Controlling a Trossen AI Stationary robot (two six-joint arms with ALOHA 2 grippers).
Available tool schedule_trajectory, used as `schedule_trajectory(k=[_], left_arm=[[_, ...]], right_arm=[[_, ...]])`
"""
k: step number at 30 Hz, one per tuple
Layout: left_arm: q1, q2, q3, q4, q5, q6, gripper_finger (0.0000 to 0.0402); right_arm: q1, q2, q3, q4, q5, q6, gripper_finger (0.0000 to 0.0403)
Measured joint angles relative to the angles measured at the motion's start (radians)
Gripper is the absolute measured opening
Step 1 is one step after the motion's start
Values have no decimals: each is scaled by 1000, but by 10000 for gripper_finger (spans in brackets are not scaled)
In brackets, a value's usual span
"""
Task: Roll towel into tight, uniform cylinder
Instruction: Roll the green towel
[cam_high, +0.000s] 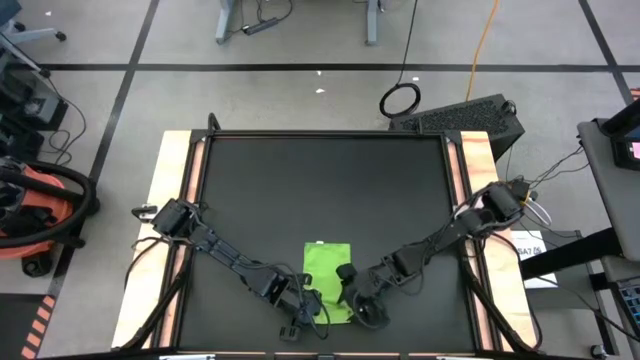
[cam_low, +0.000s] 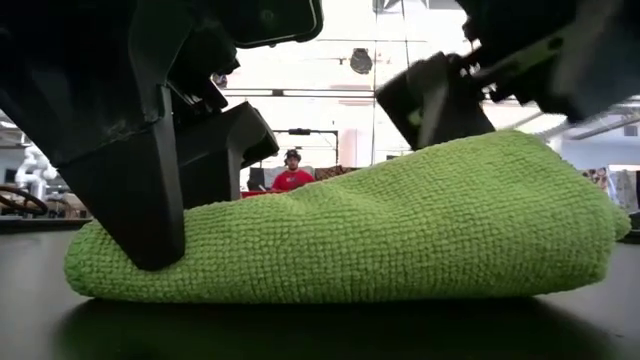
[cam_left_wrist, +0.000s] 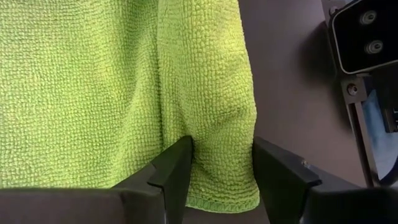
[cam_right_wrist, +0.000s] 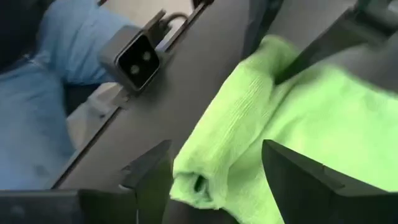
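Note:
The lime-green towel (cam_high: 322, 265) lies on the black mat (cam_high: 320, 190) near the table's front middle. Its near edge is rolled into a thick fold (cam_left_wrist: 211, 93); the far part lies flat. My left gripper (cam_high: 312, 308) is at the fold's left end and is shut on it (cam_left_wrist: 221, 171). My right gripper (cam_high: 350, 292) is at the fold's right end, with its fingers on either side of the rolled end (cam_right_wrist: 199, 183). In the low view the towel (cam_low: 380, 230) is a low hump, higher at its right end. My left gripper pinches the rolled fold near its left end (cam_left_wrist: 224, 143) between its two fingers, several layers thick. One finger (cam_left_wrist: 171, 168) stands on the flat cloth and the other on the fold's outer side. The fingers slant down from the near side, across the fold. The fold rests on the mat. My right gripper is open around the rolled end (cam_right_wrist: 205, 168), several layers thick. One finger (cam_right_wrist: 152, 177) stands at the fold's outer side and the other (cam_right_wrist: 298, 180) on the flat cloth. The fingers slant down across the fold. The towel rests on the mat.
A small camera block (cam_right_wrist: 138, 59) stands at the table's near edge beside the towel, with a person's blue-clad legs (cam_right_wrist: 37, 93) behind it. A person in red (cam_low: 292, 178) sits far behind the table. An orange vacuum (cam_high: 40, 210) stands off the table's left.

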Motion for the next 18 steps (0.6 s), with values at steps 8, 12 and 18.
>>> schedule_trajectory(k=[8,12,18], left_arm=[[11,0,0,-7,13,-1,170],[21,0,0,-7,22,-1,170],[32,0,0,-9,37,0,170]], right_arm=[[64,-6,0,71,110,-25,222],[82,-3,0,57,214,-23,210],[105,11,0,100,245,-42,182]])
